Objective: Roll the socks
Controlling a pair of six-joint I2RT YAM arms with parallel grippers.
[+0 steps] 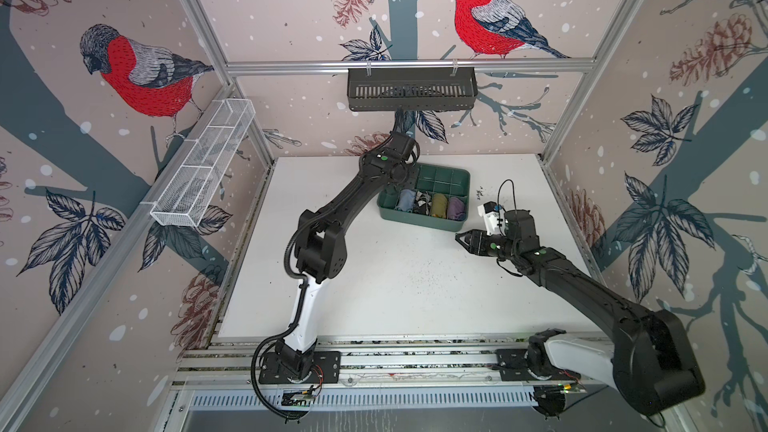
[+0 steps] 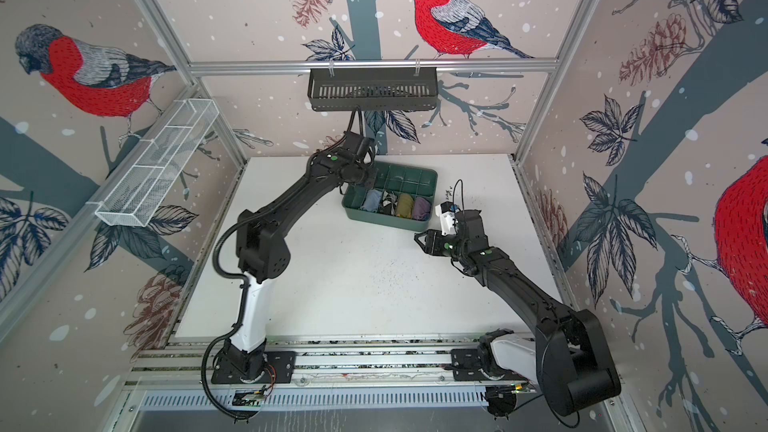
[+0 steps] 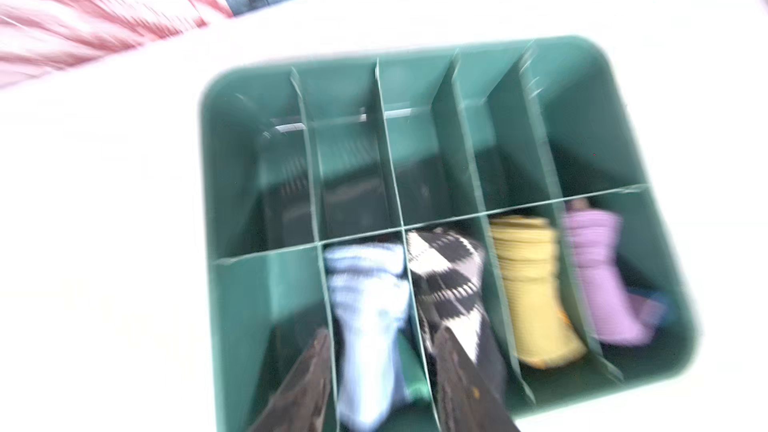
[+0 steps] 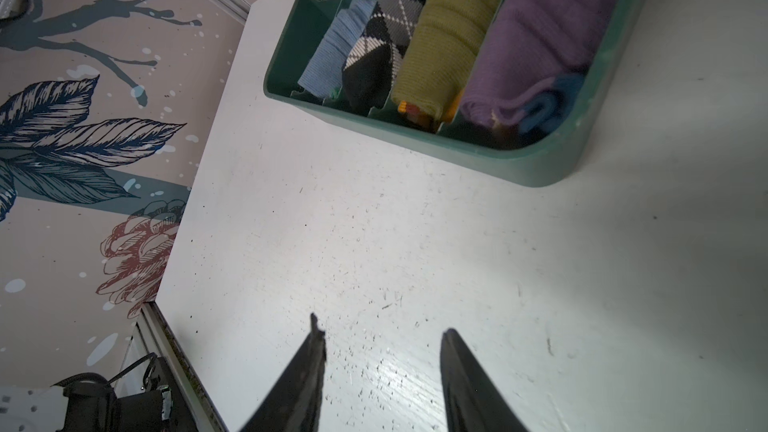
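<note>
Stowing seems done: light blue sock [image 3: 370,305] and argyle sock [image 3: 449,280] lie rolled in the tray [image 3: 232,160]. Left gripper [image 3: 382,332] above stands parted, right gripper [image 4: 381,322] wide, both empty; next, lift clear.

Socks [image 4: 374,43] knit cloth; bin [image 4: 457,151] seemingly matt plastic; tabletop [image 4: 415,263] scuffed.

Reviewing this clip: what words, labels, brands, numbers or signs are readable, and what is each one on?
No text is readable in any view.
A dark scribble on the white table beside the green tray shows in both top views: too small to read.
</note>
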